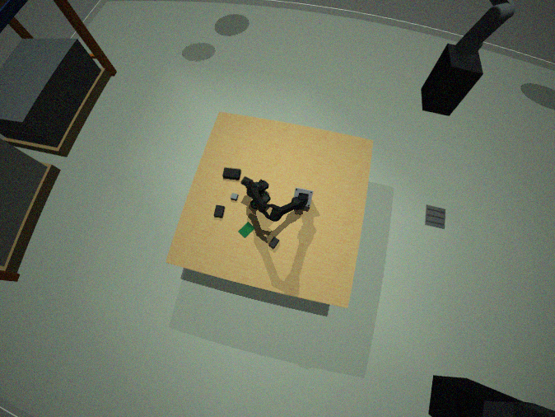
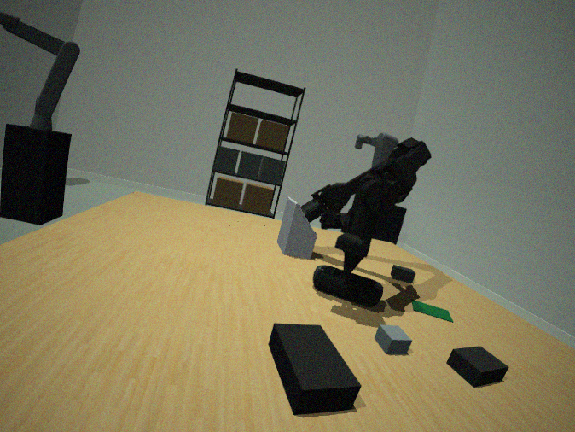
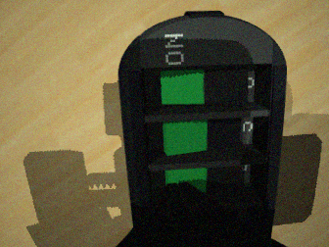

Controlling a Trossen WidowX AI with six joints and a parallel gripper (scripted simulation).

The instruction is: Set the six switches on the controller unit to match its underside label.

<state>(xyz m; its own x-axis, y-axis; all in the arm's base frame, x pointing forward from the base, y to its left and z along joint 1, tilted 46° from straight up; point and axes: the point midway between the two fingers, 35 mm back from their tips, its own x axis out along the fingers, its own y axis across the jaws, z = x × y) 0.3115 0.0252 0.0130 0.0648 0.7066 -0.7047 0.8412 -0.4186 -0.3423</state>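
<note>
The dark controller unit (image 2: pixel 335 283) (image 3: pixel 206 51) sits on the bench under the arm, its switch side up. Its label is hidden. In the wrist view "ON" is printed near its rounded end. Three rockers show green ends, the first (image 3: pixel 182 89), the second (image 3: pixel 185 137) and a third (image 3: pixel 182 174) partly covered; the other switches are hidden. I cannot tell surely which ends are pressed down. My gripper (image 2: pixel 347 270) (image 3: pixel 178 193) is shut and empty, pointing down, its tip at or just above the third rocker. Contact is not clear.
A large black block (image 1: pixel 231 173) (image 2: pixel 316 362), a small grey block (image 1: pixel 234 197) (image 2: pixel 392 338), a black module (image 1: pixel 219 211) (image 2: pixel 477 364), a green board (image 1: pixel 245 229) (image 2: pixel 432 311) and a small dark block (image 1: pixel 273 242) (image 2: pixel 403 273) lie around. The arm stands on a grey wedge (image 2: pixel 297 239).
</note>
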